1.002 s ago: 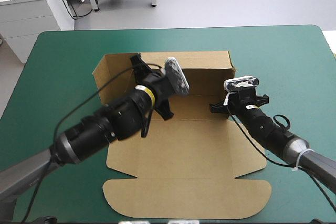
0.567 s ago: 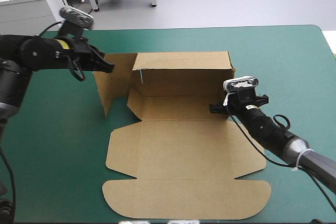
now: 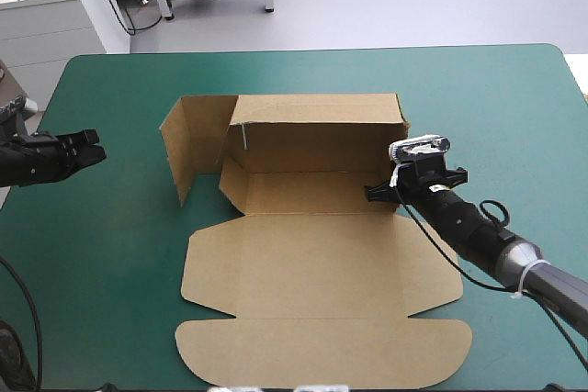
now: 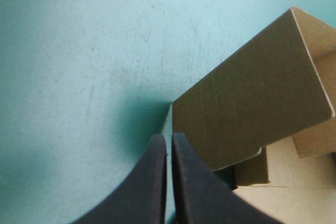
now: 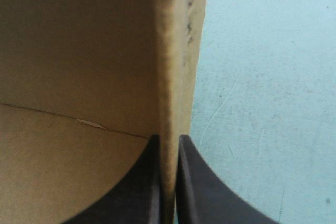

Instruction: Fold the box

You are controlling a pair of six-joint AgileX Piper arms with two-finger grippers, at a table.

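Our right pincer point(image 5: 168, 141) is clamped on the box point(image 3: 303, 263). Its two black fingers point(image 5: 149, 182) press on either side of the upright right wall point(image 5: 169, 51), and the edge of the brown board runs up between them. From above, it holds that wall close to its near end, where the wall meets the box's floor. The arm reaches in from the near right corner of the surface point(image 3: 478, 89).

Our left pincer point(image 4: 167, 142) has its fingers drawn together into one pointed arch with only a thin slit between them, and it grips nothing. It hangs over bare teal-green cover point(image 4: 79, 77) near the left edge of the surface, well apart from the box. The box's left wall point(image 4: 252, 103) stands ahead of it and off to one side.

The box sits around the middle of the surface, partly raised. The back wall point(image 3: 312, 121) stands up along the far side. The left wall stands too, but it is swung outward at an angle and not tucked. A small flap point(image 3: 231, 183) juts in at the back left corner; we cannot tell whether it touches the floor panel. The lid point(image 3: 322, 351) lies flat toward the near edge and ends in a rounded flap.
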